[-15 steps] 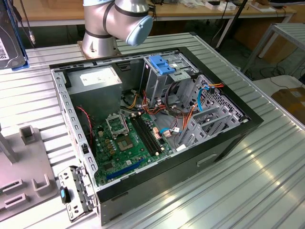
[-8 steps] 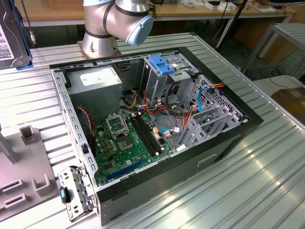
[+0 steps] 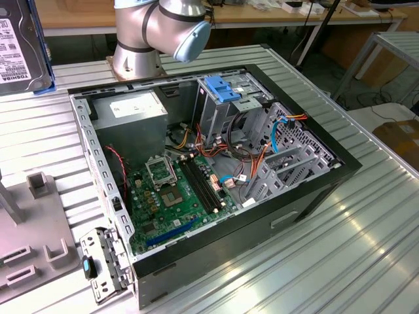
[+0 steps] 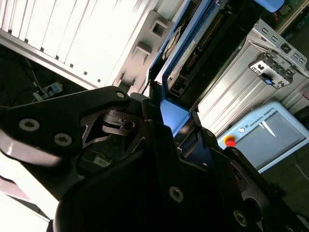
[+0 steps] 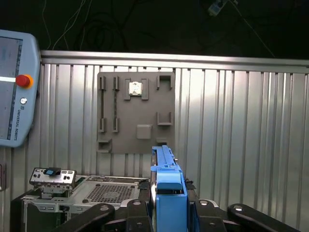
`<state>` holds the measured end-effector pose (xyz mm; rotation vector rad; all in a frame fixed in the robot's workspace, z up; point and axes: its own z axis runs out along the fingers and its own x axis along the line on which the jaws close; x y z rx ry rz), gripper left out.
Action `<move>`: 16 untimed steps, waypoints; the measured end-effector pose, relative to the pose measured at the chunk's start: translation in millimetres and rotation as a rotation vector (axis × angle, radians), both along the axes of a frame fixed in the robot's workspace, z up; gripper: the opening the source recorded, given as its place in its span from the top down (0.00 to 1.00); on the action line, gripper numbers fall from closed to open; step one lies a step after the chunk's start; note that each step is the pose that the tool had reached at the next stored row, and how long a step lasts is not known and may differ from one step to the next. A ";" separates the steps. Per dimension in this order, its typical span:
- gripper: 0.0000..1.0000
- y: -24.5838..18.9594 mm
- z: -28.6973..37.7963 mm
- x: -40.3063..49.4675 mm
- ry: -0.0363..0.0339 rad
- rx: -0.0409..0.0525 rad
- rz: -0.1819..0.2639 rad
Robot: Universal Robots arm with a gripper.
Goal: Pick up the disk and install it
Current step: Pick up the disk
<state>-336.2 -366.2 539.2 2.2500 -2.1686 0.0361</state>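
The disk (image 3: 19,49), a grey metal drive with a white label and blue rails, hangs in the air at the exterior view's far upper left, away from the open computer case (image 3: 262,216). In the first wrist view its blue carrier edge (image 5: 166,188) stands upright between the black fingers of my gripper (image 5: 168,212), which is shut on it. In the second wrist view the disk (image 4: 190,53) juts out past the black gripper body (image 4: 145,159). A metal drive cage with a fixed blue bracket (image 3: 226,88) sits at the back of the case.
A grey power-supply box (image 3: 131,108) and a green motherboard (image 3: 177,196) lie inside the case. A grey slotted holder plate (image 5: 136,113) lies on the ribbed metal table (image 3: 327,261). The arm's base (image 3: 157,33) stands behind the case. A teach pendant (image 5: 12,92) lies nearby.
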 end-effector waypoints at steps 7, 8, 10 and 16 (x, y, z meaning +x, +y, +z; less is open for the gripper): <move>0.63 0.0 0.0 12.3 0.0000 -0.0006 0.000; 0.63 0.0 0.0 14.0 -0.0001 -0.0007 0.000; 0.63 0.0 0.0 17.4 -0.0001 -0.0008 0.000; 0.63 0.0 0.0 23.9 0.0000 -0.0011 0.000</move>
